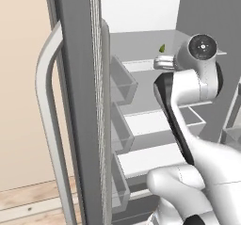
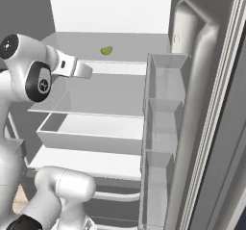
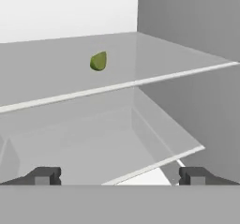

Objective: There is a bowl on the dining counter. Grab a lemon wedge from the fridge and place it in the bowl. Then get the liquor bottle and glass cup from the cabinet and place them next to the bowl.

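Observation:
The fridge [image 1: 75, 101] stands open, its white-grey shelves showing. A small yellow-green lemon wedge [image 3: 98, 61] lies on the top shelf [image 3: 154, 54], toward the front; it also appears as the lemon wedge [image 2: 106, 50] and lemon wedge [image 1: 162, 48] in the base views. My gripper [image 3: 120, 176] is open, its dark fingertips [image 3: 44, 176] wide apart with nothing between them. It sits in front of the shelves, lower than the wedge and well short of it. The gripper [image 2: 85, 71] reaches in from the left in the right base view.
The left door [image 1: 96, 125] with its pale curved handle [image 1: 49, 125] and clear door bins [image 1: 123, 85] stands close on the arm's left. The right door [image 2: 206, 118] with stacked bins [image 2: 161, 128] is on the right. A drawer [image 2: 86, 133] lies below the shelves.

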{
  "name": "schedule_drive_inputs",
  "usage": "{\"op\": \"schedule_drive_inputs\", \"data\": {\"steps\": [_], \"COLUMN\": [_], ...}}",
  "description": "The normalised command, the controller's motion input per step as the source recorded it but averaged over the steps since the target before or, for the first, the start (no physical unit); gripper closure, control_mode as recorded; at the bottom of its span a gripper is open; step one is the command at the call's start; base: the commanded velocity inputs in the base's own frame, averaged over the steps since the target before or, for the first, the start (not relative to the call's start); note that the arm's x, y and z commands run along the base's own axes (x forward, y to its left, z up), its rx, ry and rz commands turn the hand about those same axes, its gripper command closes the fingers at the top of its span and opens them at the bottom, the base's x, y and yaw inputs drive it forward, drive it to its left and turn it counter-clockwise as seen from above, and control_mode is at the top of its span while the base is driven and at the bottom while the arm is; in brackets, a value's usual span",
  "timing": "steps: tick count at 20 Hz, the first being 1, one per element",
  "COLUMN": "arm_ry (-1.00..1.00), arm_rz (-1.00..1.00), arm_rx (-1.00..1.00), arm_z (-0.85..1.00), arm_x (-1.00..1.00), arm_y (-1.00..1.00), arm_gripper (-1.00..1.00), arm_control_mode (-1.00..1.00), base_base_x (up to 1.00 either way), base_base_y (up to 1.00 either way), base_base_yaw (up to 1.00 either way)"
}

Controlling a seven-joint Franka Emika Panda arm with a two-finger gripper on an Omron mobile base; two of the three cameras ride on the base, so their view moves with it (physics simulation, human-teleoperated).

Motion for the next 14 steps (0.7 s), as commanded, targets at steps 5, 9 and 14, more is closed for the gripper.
{"op": "schedule_drive_inputs", "data": {"steps": [5, 9, 14], "arm_ry": [0.02, 0.0, 0.0], "arm_rz": [-0.14, -0.11, -0.04], "arm_rx": [0.0, 0.0, 0.0], "arm_z": [0.29, 0.0, 0.0], "arm_x": [0.53, 0.56, 0.55], "arm_y": [0.08, 0.01, -0.01], "arm_gripper": [-1.0, -1.0, -1.0], "arm_control_mode": [-1.0, -1.0, -1.0], "base_base_x": [0.0, 0.0, 0.0], "base_base_y": [0.0, 0.0, 0.0], "base_base_yaw": [0.0, 0.0, 0.0]}}
